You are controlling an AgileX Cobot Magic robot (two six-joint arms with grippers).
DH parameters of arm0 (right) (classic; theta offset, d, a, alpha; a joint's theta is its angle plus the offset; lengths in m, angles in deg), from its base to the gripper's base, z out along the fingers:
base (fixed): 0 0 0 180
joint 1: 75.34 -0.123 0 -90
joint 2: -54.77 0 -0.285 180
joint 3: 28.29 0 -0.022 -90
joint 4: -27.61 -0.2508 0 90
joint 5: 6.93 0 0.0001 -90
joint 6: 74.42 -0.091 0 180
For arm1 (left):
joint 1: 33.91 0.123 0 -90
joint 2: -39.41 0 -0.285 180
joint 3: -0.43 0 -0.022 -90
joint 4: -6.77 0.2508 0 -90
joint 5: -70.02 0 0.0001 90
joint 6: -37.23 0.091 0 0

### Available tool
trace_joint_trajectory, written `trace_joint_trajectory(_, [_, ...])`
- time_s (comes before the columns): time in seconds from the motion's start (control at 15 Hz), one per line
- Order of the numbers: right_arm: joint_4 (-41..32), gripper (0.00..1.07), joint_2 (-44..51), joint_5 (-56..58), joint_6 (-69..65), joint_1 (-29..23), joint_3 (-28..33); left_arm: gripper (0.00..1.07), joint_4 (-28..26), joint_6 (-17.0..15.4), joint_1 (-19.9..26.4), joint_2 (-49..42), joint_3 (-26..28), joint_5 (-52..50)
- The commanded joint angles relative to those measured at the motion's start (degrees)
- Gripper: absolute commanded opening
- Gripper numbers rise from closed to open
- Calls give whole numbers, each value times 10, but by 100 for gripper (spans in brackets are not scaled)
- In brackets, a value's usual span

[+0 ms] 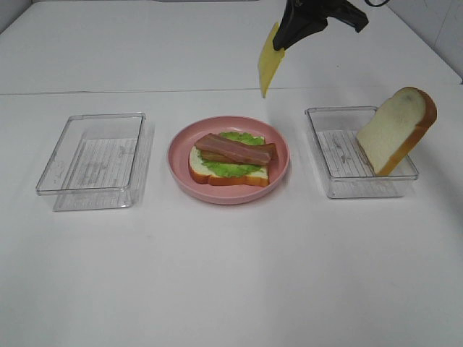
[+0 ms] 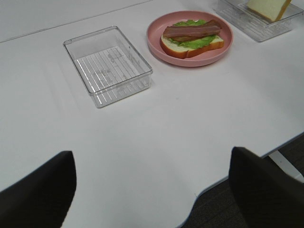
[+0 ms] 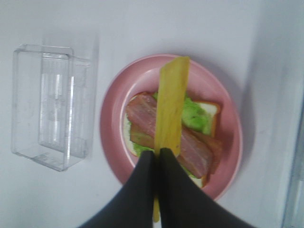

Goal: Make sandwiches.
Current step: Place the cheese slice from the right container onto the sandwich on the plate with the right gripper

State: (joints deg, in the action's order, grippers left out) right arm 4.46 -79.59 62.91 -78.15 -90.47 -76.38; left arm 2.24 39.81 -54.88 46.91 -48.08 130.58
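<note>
Cheese in the air: thin yellow-orange cheese square (image 1: 269,61) pinched at its upper edge by the right tool (image 1: 278,45), whose fingers are closed tight on it. It hangs with its long axis near vertical, lower corner pointing down at the white desk (image 1: 231,275). It is seen nearly edge-on in the exterior high view, above and behind the right part of the round pink plate (image 1: 177,155) and clear of the stack. In the right wrist view the cheese reaches straight out from the tool tips, across the plate.

On the plate:
- Bottom white bread slice with orange-brown crust (image 1: 199,168) lies flat.
- Ruffled green lettuce (image 1: 228,168) sits on it.
- Reddish-brown bacon strips (image 1: 235,150) lie on top, long axis left to right in the high view, slightly slanted.

Second white bread slice with orange-brown crust (image 1: 396,129) stands tilted on edge in the right clear plastic rectangular tray (image 1: 340,184). It leans over the tray's right side, rounded top up and to the right.

Left clear plastic rectangular tray (image 1: 54,189) sits left of the plate, apart from it.

Left tool (image 2: 152,156) shows only in its own wrist view: dark fingers spread wide, gripping nothing, above the desk's near edge.
</note>
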Motion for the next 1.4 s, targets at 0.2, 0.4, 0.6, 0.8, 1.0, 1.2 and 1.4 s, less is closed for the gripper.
trace_joint_trajectory(0.2, [-21,0,-8,15,10,-49,-2,83,-3,2,-2,-13,-1,-6])
trace_joint_trajectory(0.4, [-21,0,-33,15,10,-91,-2,83,-3,2,-2,-13,-1,-6])
trace_joint_trajectory(0.6, [-23,0,-68,14,10,-114,-2,83,-3,2,-2,-13,-1,-6])
trace_joint_trajectory(0.8, [-26,0,-100,10,5,-112,-2,83,-3,2,-2,-13,-1,-6])
trace_joint_trajectory(1.0, [2,0,-116,10,1,-112,-2,83,-3,2,-2,-13,-1,-6])
trace_joint_trajectory(1.2, [56,0,-116,11,-28,-112,-2,83,-3,2,-2,-13,-1,-6])
trace_joint_trajectory(1.4, [84,0,-116,16,-43,-112,-2,83,-3,2,-2,-13,-1,-6])
